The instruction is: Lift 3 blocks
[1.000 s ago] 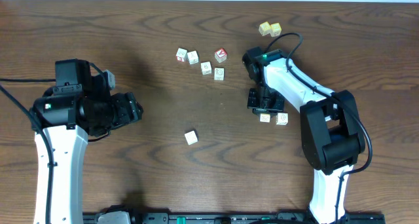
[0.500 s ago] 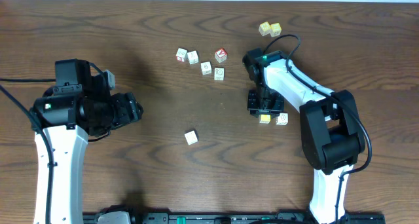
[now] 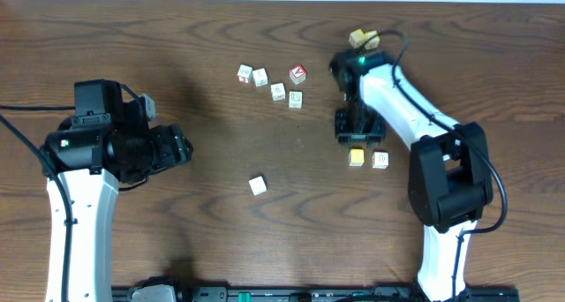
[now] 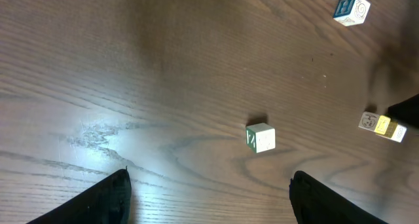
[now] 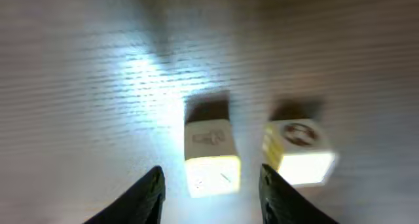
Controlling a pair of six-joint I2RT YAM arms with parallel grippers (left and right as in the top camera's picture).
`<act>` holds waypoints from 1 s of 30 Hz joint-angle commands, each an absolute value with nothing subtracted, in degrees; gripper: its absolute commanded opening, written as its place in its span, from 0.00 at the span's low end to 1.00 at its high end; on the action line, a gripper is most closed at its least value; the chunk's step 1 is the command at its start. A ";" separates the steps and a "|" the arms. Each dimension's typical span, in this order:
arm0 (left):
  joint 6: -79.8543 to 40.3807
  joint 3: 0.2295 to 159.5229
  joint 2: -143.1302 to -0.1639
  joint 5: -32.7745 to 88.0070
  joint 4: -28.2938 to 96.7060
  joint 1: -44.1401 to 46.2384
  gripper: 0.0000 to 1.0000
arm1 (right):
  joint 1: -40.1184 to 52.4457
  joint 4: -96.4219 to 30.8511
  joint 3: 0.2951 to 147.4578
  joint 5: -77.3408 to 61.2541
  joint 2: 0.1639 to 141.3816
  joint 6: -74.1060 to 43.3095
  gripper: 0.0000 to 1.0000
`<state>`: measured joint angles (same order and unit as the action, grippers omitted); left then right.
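Several small lettered blocks lie on the brown table [image 3: 221, 231]. A yellow-topped block [image 3: 356, 157] and a pale block [image 3: 380, 160] sit side by side just in front of my right gripper [image 3: 357, 136]. In the right wrist view the yellow block [image 5: 211, 157] rests on the wood between the open fingertips of the right gripper [image 5: 211, 171] with a gap on each side, and the pale block [image 5: 298, 152] sits outside the right finger. Another block [image 3: 257, 185], green-lettered [image 4: 261, 137], lies alone mid-table, ahead of my wide-open, empty left gripper [image 4: 209, 177].
A pair of plain yellow cubes [image 3: 364, 39] sits at the far edge behind the right arm. A red-faced cube [image 3: 297, 72] and several pale cubes [image 3: 259, 76] are scattered at the back centre. The left gripper [image 3: 184, 147] hovers at the left.
My right gripper has opened and drawn back toward the far side, leaving the yellow block uncovered on the table. The left arm has not moved.
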<state>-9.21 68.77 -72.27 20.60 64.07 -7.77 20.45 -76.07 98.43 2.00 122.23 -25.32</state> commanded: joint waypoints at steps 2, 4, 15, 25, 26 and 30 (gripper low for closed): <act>-9.76 68.45 -72.62 19.84 63.92 -8.08 0.78 | 20.38 -80.53 109.14 -5.41 122.10 -15.64 0.46; -9.76 68.45 -72.62 19.81 63.48 -8.08 0.78 | 22.11 -80.09 109.71 -11.99 122.10 -10.83 0.58; -17.76 68.45 -72.62 12.36 64.69 -20.16 0.78 | 42.76 -59.99 98.78 -11.09 122.21 -15.25 0.66; -17.69 68.45 -72.62 12.36 68.77 -30.00 0.78 | 51.11 -54.96 95.24 -3.25 122.21 -19.75 0.61; -17.72 68.45 -72.62 12.34 68.75 -30.00 0.78 | 51.53 -54.11 94.54 -3.25 122.21 -19.94 0.60; -17.72 68.45 -72.62 12.36 68.75 -30.00 0.78 | 52.42 -51.92 92.18 -3.18 122.21 -22.28 0.58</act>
